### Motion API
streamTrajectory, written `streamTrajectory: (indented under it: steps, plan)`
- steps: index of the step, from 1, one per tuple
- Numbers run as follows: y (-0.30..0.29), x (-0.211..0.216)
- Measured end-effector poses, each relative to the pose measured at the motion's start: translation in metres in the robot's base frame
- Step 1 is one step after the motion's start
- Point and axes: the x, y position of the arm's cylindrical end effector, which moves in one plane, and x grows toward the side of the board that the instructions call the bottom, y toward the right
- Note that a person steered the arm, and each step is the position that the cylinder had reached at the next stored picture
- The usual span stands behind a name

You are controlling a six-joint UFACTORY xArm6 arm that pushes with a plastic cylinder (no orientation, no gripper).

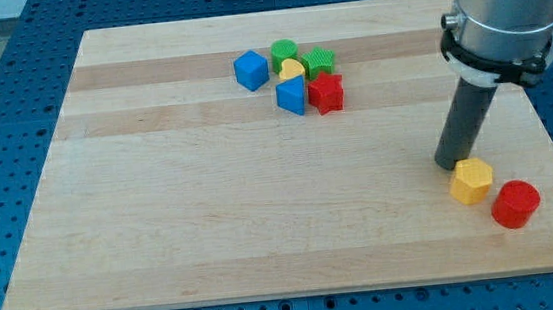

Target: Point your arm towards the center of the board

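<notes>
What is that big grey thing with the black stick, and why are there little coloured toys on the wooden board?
The grey thing is a robot arm. It has no hand, only a dark rod, and my tip slides over the wooden board to push blocks; nothing is held. There is one picture, from one camera looking down at the board. My tip stands at the view's right, just beside the yellow hexagon block, with the red round block next to that. Near the view's top sits a huddle: a blue cube, two green blocks, a yellow heart, another blue block and a red star-like block.
</notes>
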Motion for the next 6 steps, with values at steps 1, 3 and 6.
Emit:
streamTrajectory:
  steps: [1,3,6]
  plan:
    - [0.004,0.003]
    - [-0.053,-0.003]
    - [-0.201,-0.057]
